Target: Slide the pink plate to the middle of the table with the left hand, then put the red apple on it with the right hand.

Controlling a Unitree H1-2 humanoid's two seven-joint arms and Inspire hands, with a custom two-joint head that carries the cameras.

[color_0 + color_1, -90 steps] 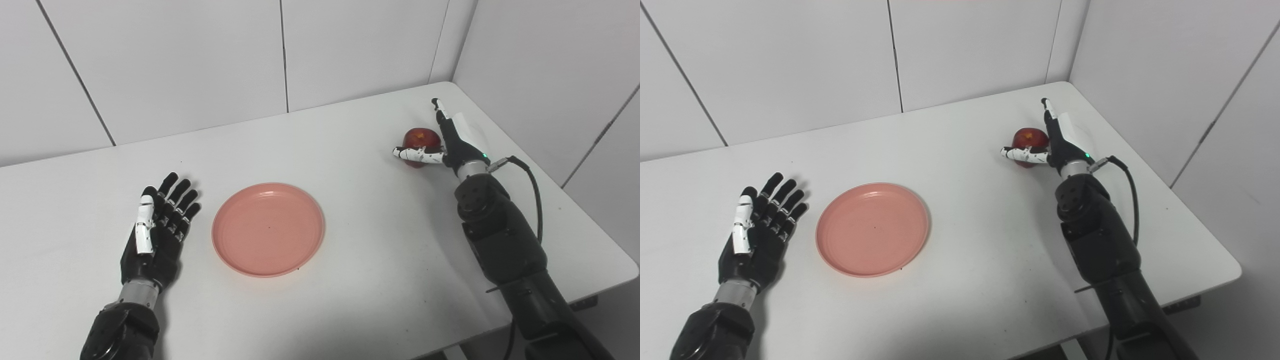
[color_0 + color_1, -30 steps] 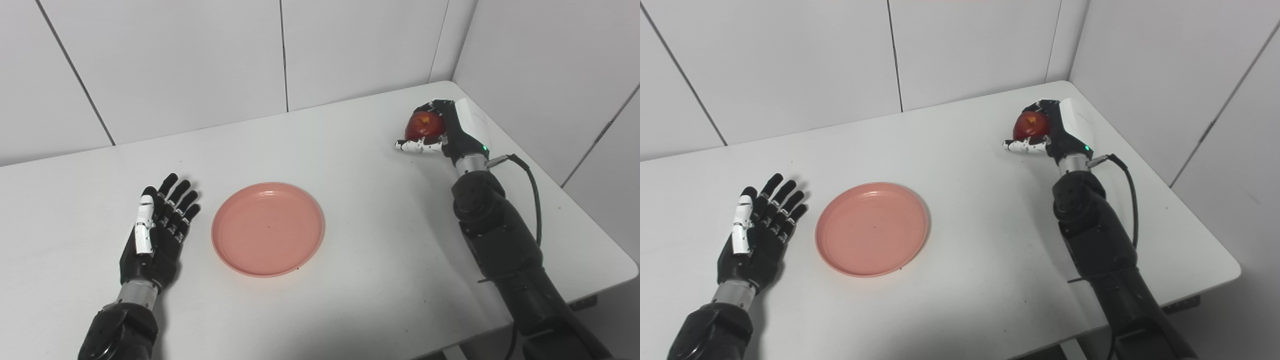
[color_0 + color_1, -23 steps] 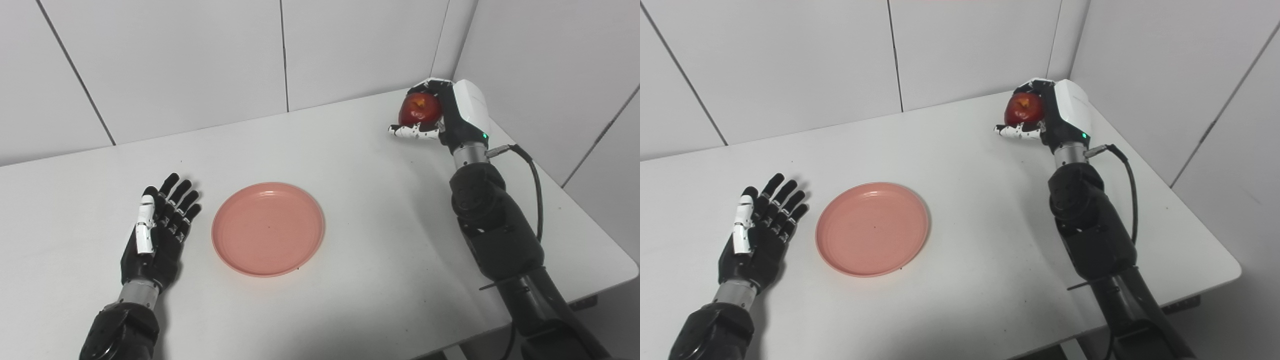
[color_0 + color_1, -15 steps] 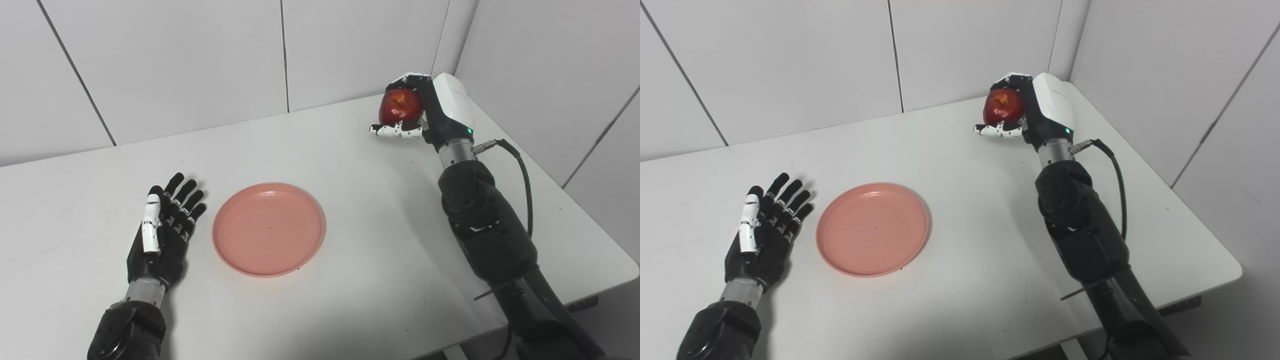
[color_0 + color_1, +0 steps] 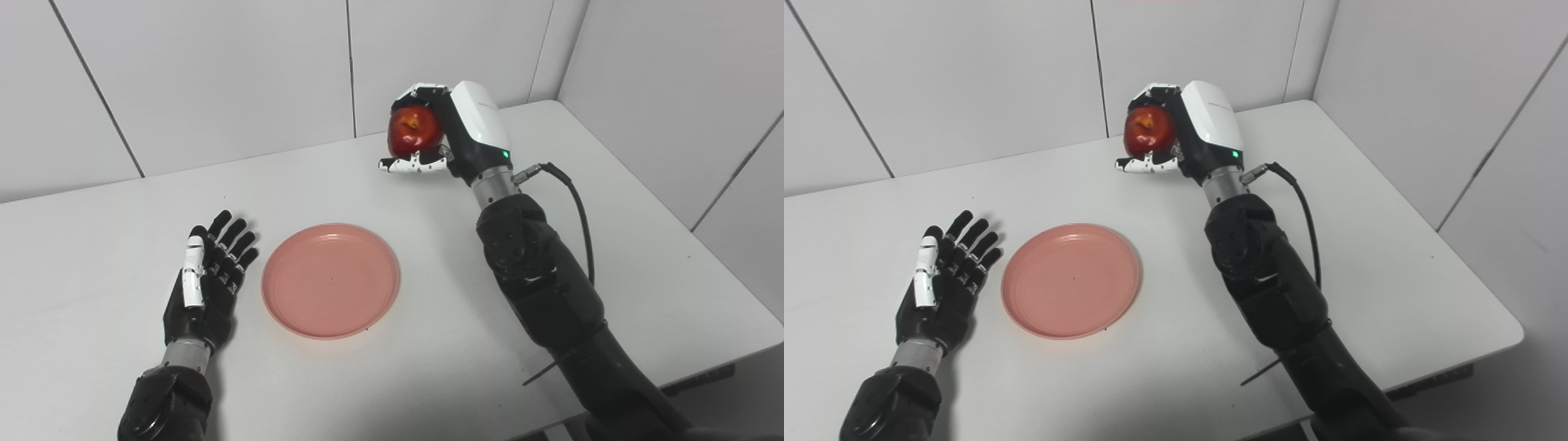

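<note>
Your right hand has its fingers wrapped around the apple, held in the air at upper center of the frame, clear of the table. Your left hand lies flat, fingers spread, holding nothing, just left of the plate, which sits lower center-left. You're on the apple-carry step. Next, I'd judge: bring the apple down and left over the plate's middle, lower until it rests, then let go.
</note>
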